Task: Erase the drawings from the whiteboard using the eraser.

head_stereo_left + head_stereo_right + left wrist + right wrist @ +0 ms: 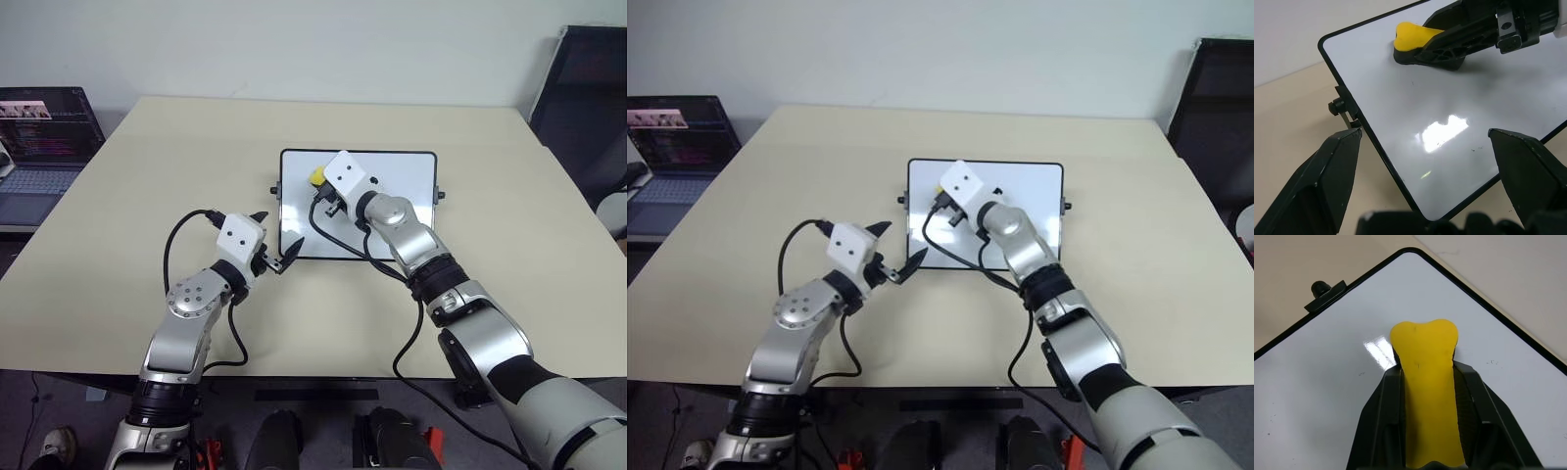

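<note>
So we've got the whiteboard (392,211) propped up at a tilt around the middle of the beige table (147,196). Our right gripper (1426,382) is clamped tight on the eraser (1424,357), one black finger on each long side, yellow top facing up. The eraser sits over the board's far-left corner, roughly 10 o'clock from the board's centre, close to the black knob (1319,288) on that short side. Can't really tell if its base is touching the surface. We can see no drawings on the glossy white, just a few tiny specks. Our left gripper (1425,161) has its fingers spread wide with nothing between them, hovering at the board's near-left corner, about 7 o'clock. A laptop (44,147) sits off at 9 o'clock.
</note>
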Controlling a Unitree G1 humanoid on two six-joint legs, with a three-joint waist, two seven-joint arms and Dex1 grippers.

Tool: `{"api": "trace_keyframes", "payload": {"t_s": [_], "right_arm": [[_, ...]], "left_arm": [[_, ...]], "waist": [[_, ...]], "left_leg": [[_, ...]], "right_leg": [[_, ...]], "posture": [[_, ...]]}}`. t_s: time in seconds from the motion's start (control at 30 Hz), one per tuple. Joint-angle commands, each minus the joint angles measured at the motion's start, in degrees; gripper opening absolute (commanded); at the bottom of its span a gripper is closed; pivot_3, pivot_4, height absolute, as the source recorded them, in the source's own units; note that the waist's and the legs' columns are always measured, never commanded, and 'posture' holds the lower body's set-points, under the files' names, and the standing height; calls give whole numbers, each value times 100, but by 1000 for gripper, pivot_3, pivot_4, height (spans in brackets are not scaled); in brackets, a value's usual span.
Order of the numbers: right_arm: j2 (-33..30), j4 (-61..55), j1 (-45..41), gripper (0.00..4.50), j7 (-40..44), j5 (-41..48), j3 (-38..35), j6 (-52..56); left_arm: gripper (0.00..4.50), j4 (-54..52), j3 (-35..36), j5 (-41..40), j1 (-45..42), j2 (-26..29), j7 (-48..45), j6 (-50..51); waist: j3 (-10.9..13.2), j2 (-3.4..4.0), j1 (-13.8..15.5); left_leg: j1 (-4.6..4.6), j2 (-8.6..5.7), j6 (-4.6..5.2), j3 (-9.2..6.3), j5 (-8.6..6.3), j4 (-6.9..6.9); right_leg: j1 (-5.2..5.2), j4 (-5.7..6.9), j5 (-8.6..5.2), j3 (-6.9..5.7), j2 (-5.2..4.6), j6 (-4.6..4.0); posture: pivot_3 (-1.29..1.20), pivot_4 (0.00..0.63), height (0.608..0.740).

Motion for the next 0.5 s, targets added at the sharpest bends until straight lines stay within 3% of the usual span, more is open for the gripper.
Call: {"api": "trace_keyframes", "payload": {"t_s": [0.03,0.3,0.5], "right_arm": [[45,-380,348,973,218,-94,182,95],[-75,-1668,1271,973,753,-259,598,670],[-172,-1954,1403,973,727,-272,521,889]], "left_arm": [[4500,-298,34,13,35,11,65,-58],[4500,-293,26,4,29,6,71,-61],[4500,-265,-9,-6,-4,11,23,-68]], "waist": [[0,0,-6],[0,0,-13],[0,0,-7]], "left_leg": [[0,0,0,-1,0,0],[0,1,0,-3,0,0],[0,0,0,-3,0,0]], "right_leg": [[0,0,0,0,0,0],[0,0,-1,-1,0,0],[0,0,-1,-3,0,0]], "posture": [[0,150,740],[0,150,740],[0,150,740]]}}
